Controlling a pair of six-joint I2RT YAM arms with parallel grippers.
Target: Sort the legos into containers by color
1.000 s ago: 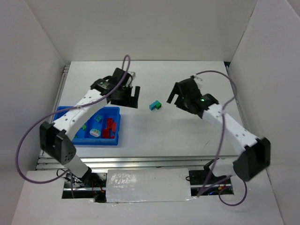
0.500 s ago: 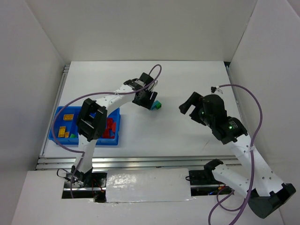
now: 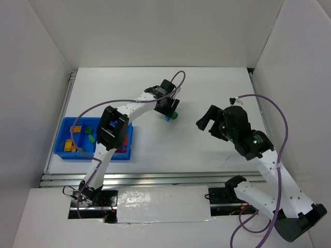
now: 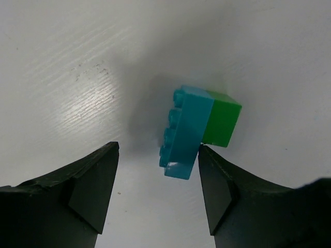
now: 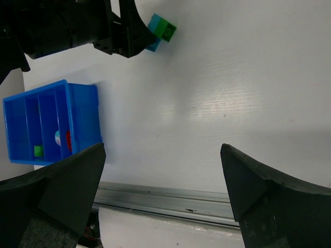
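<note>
The teal brick [image 4: 181, 135] and green brick [image 4: 222, 123] are showing smooth, glossy plastic; the table [image 4: 77, 62] beneath is gleaming faintly, finely grained.

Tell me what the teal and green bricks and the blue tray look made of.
The teal brick and green brick: hard moulded plastic, smooth and slightly glossy, with crisp edges and studs. The blue tray: likely rigid plastic too, uniform colour, thin moulded dividers, mild sheen.
</note>
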